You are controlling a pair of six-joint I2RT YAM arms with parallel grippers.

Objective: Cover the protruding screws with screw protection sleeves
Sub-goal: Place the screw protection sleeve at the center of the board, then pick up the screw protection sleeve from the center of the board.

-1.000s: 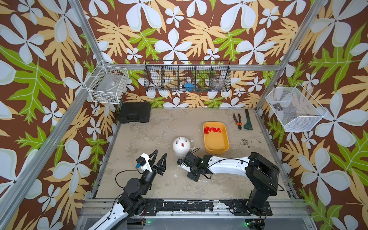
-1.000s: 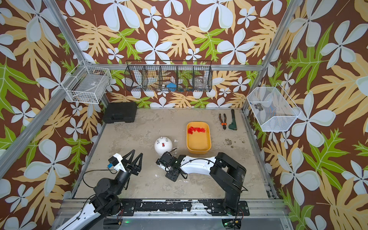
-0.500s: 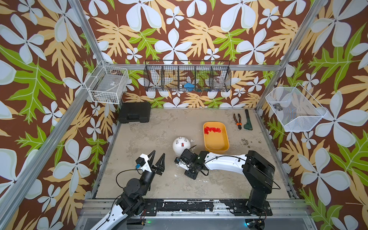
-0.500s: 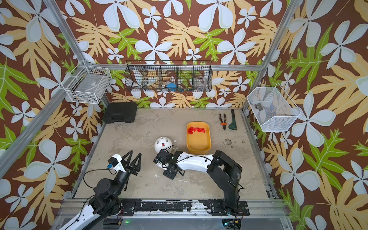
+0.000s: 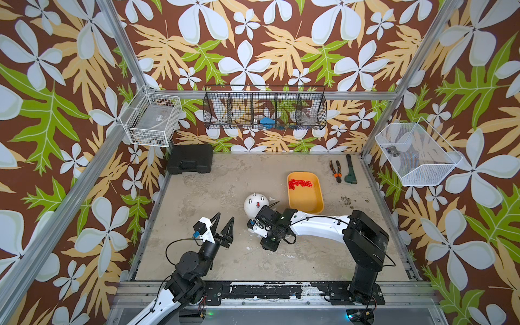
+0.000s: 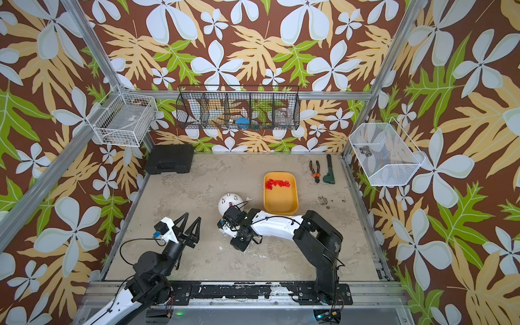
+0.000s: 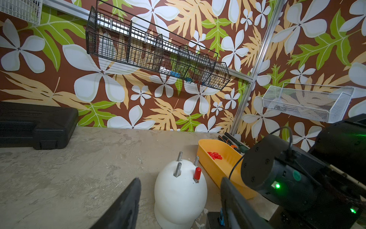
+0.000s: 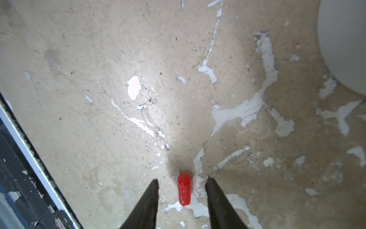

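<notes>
The right gripper (image 8: 182, 179) is pointing down at the table (image 8: 99, 79) with its jaws standing partly apart and gripping nothing. One loose sleeve (image 8: 184, 190) is lying flat between the two tips, with a clear gap showing on either side. Its long axis is running along the fingers rather than across them, so a closing pinch would be catching it across its narrow width. The white dome (image 7: 180, 190), carrying one fitted sleeve (image 7: 197, 172) and three bare screws (image 7: 177, 169), is sitting just beside this arm. The left gripper (image 5: 225, 216) is hovering wide open and empty, farther from the loose sleeve. The remaining sleeves (image 5: 299, 184) are lying in the yellow tray (image 5: 305, 202).
</notes>
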